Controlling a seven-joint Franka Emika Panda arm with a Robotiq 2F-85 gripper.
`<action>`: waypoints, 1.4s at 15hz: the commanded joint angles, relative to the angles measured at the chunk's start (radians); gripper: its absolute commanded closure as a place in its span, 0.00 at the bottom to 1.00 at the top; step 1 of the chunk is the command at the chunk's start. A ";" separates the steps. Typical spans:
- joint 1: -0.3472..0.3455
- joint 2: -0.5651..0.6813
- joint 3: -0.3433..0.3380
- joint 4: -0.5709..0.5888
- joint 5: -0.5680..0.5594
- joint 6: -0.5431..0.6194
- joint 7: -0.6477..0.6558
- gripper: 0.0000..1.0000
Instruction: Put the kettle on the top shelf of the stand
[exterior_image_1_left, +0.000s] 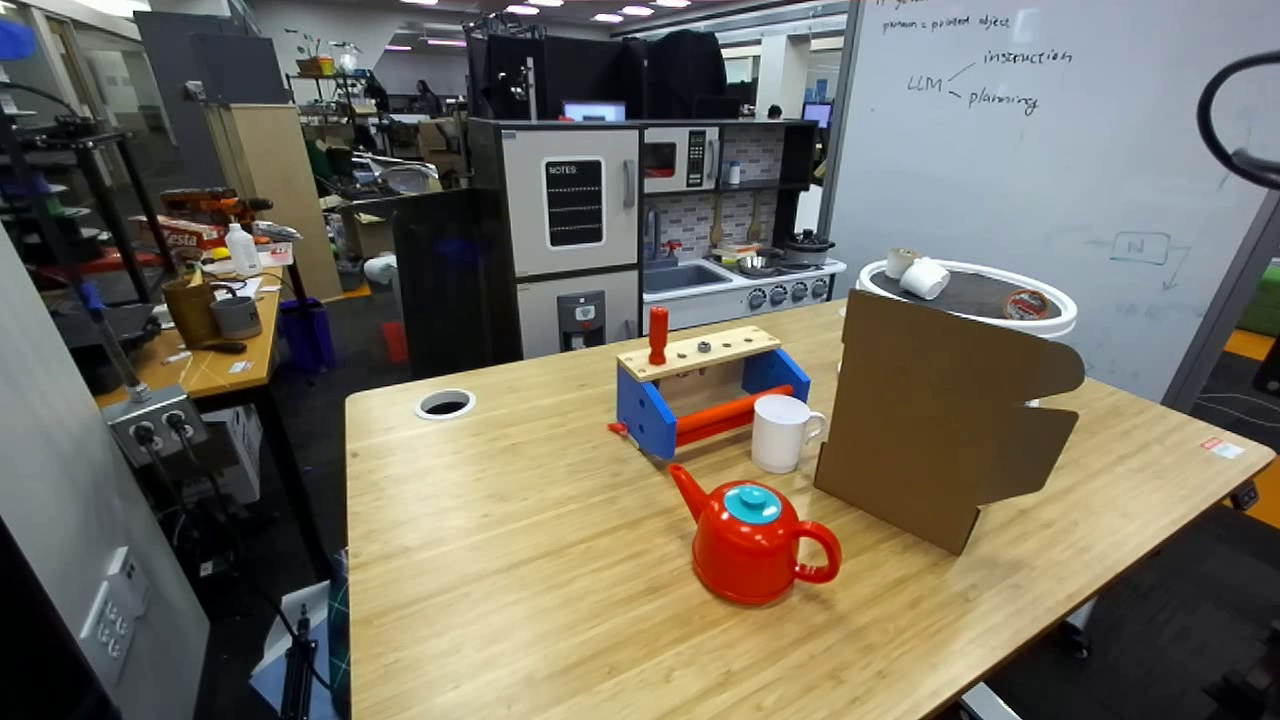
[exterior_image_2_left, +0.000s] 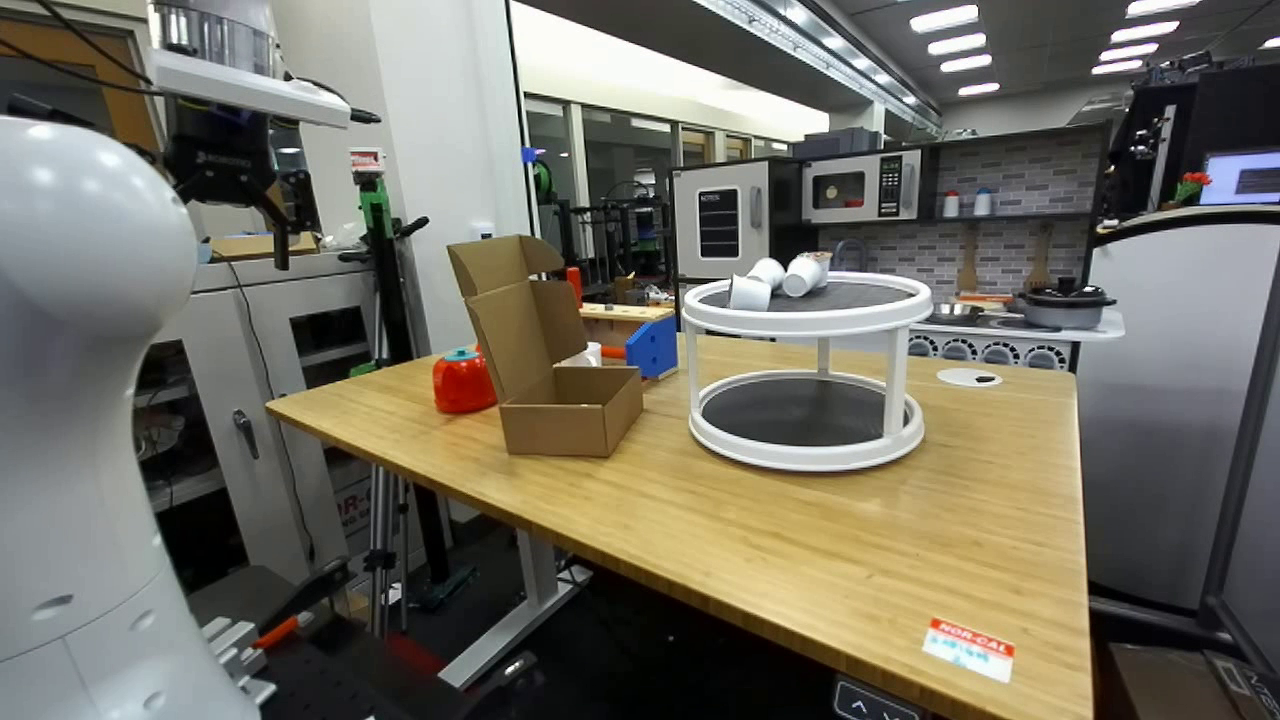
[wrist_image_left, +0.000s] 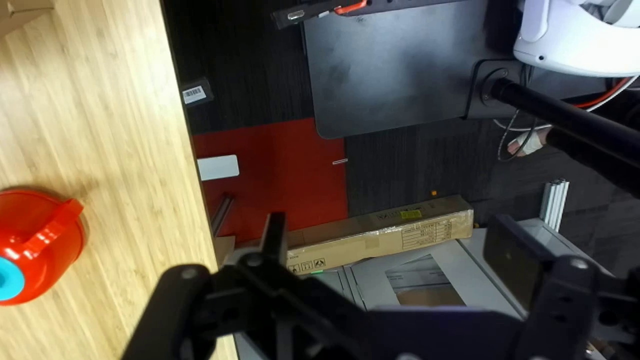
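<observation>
Exterior view: a cardboard box (exterior_image_2_left: 552, 428) separates kettle (exterior_image_2_left: 463, 384) from stand (exterior_image_2_left: 808, 323).

Whiteboard (exterior_image_1_left: 1000, 220) bore handwritten "LLM", "instruction", "planning", boxed "N". Black panel (exterior_image_1_left: 574, 205) on toy refrigerator (exterior_image_1_left: 575, 262) read "NOTES:". Sticker (exterior_image_2_left: 968, 650) on bench (exterior_image_2_left: 800, 520) corner read "NOR-CAL", handwriting beneath blurred. Red box (exterior_image_1_left: 197, 235) showed partial "esta".
</observation>
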 joint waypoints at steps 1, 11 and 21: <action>-0.006 0.033 0.049 -0.004 0.051 0.038 0.054 0.00; 0.001 0.111 0.093 -0.069 0.139 0.221 0.165 0.00; 0.023 0.250 0.024 -0.064 0.223 0.347 0.095 0.00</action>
